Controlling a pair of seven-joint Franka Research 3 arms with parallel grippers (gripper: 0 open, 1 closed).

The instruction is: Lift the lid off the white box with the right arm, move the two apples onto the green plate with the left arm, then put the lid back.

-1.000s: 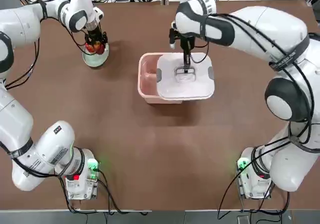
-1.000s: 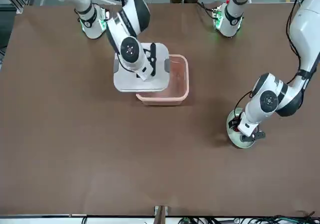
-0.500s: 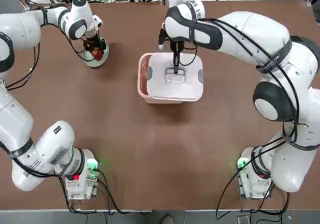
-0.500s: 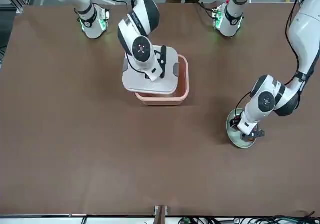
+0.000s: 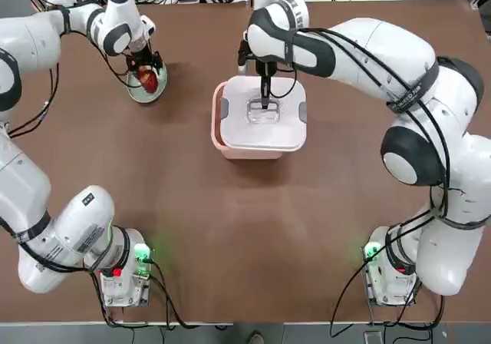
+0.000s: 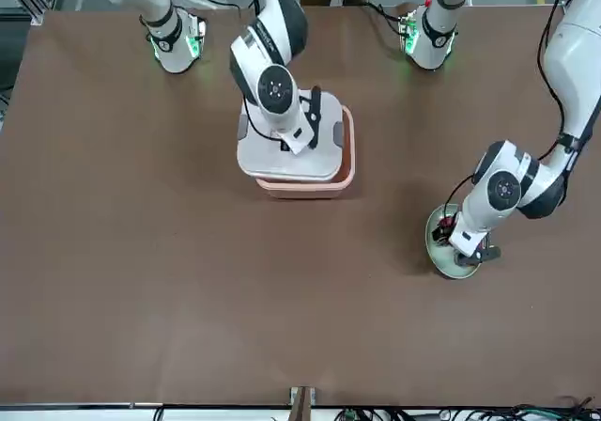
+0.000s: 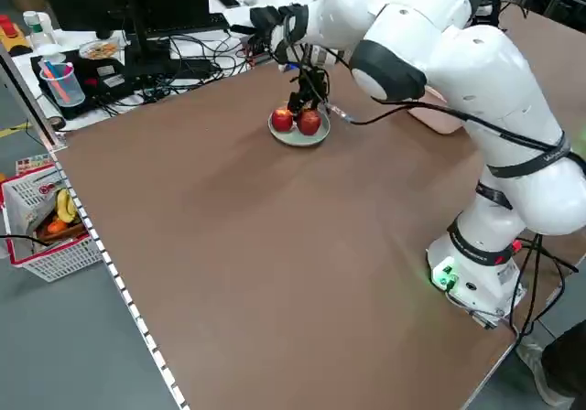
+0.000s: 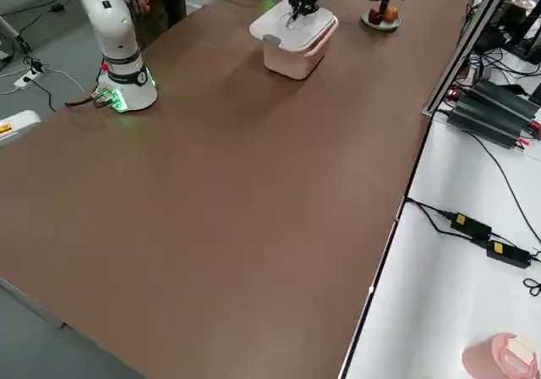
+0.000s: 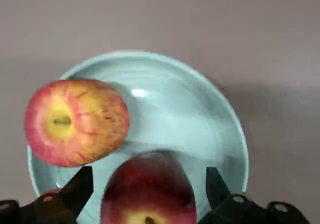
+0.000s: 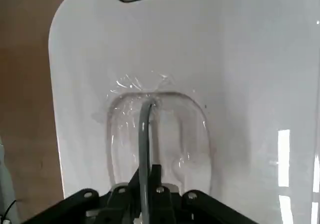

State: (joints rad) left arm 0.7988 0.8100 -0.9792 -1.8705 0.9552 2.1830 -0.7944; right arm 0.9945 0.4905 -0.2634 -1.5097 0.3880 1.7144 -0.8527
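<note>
Gripping the white lid [image 5: 263, 121] by its loop handle, our right gripper [image 5: 265, 102] holds it over the pink box [image 5: 220, 133]; far left, our left gripper [image 9: 145, 194] gapes over two red-yellow apples [image 9: 77, 121] on the green plate [image 9: 200, 119].

Bare table [image 5: 230, 221] lies open between green plate [image 5: 136, 92] and white box [image 5: 222, 140], well apart.

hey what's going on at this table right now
The right gripper is shut on the handle of the lid, holding it over the box, not quite squared up. Both apples sit on the plate, and the left gripper is open around one of them.
</note>
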